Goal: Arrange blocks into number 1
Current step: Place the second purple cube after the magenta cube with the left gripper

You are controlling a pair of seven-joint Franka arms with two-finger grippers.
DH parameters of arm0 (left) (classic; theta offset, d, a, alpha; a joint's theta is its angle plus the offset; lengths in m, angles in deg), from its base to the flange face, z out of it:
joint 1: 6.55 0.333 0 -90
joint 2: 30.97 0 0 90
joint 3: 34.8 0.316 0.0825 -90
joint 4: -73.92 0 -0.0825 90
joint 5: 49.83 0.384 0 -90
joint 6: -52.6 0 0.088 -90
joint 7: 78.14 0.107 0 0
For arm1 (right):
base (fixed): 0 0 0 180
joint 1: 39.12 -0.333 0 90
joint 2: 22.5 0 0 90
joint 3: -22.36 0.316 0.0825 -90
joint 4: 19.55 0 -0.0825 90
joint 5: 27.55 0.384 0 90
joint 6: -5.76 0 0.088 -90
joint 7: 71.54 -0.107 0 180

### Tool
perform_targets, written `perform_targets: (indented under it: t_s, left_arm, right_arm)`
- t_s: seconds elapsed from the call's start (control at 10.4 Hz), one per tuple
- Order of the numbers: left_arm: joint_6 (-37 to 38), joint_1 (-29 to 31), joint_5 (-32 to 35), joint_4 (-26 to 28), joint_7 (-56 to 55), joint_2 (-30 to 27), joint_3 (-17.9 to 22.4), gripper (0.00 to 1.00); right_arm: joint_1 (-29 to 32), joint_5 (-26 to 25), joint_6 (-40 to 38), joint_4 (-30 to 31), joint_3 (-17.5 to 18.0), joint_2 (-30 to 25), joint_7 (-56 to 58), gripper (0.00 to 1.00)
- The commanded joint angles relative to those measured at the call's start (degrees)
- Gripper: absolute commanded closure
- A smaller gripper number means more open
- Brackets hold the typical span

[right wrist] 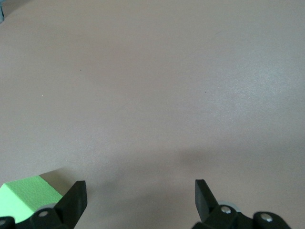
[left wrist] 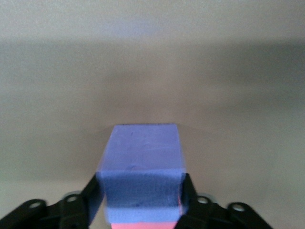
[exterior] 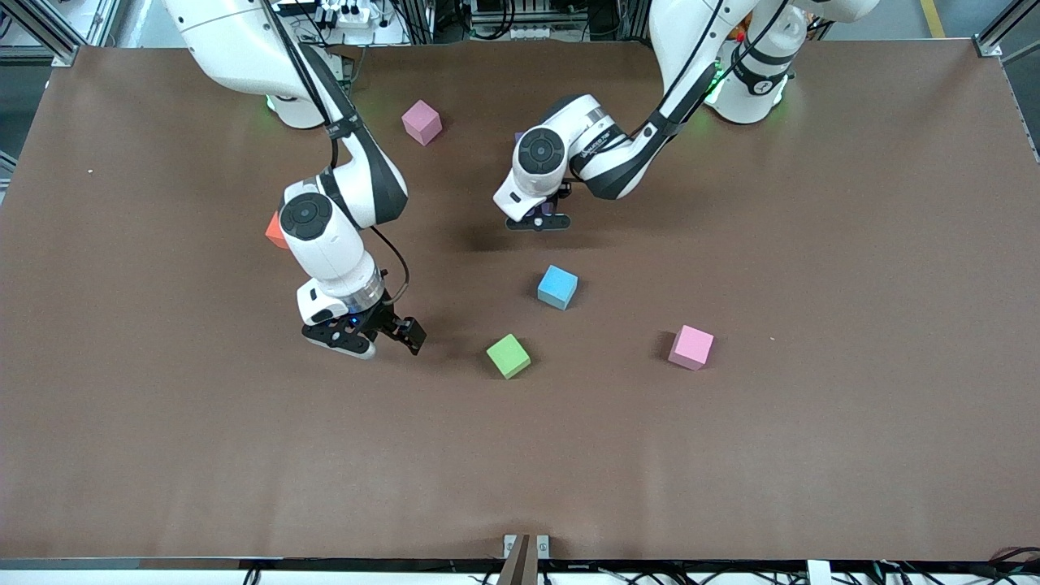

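A purple block (left wrist: 142,157) stands between the fingers of my left gripper (left wrist: 142,186), with a red block (left wrist: 143,225) showing right against it at the picture's edge. The fingers (left wrist: 90,195) flank the purple block closely, and a thin gap shows on one side. In the front view the left gripper (exterior: 538,221) is low over the table's middle and mostly hides those blocks. The light blue block (exterior: 557,287) and the green block (exterior: 509,356) lie apart, nearer the front camera. My right gripper (exterior: 382,341) hangs open and empty well above the table beside the green block (right wrist: 24,195).
One pink cube (exterior: 422,122) lies between the arm bases. Another pink cube (exterior: 691,347) sits toward the left arm's end from the green block. An orange cube (exterior: 275,230) peeks out from under the right arm. Bare brown table (exterior: 731,471) stretches toward the front camera.
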Motion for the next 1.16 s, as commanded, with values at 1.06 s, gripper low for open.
perform_targets:
  t_s: [1.06]
  left_arm:
    - [5.6, 4.3, -9.1, -16.1, -21.8, 1.3, 13.4, 0.00]
  right_arm:
    - [-31.7, 10.1, 1.8, -1.1, -14.3, 4.3, -23.4, 0.00]
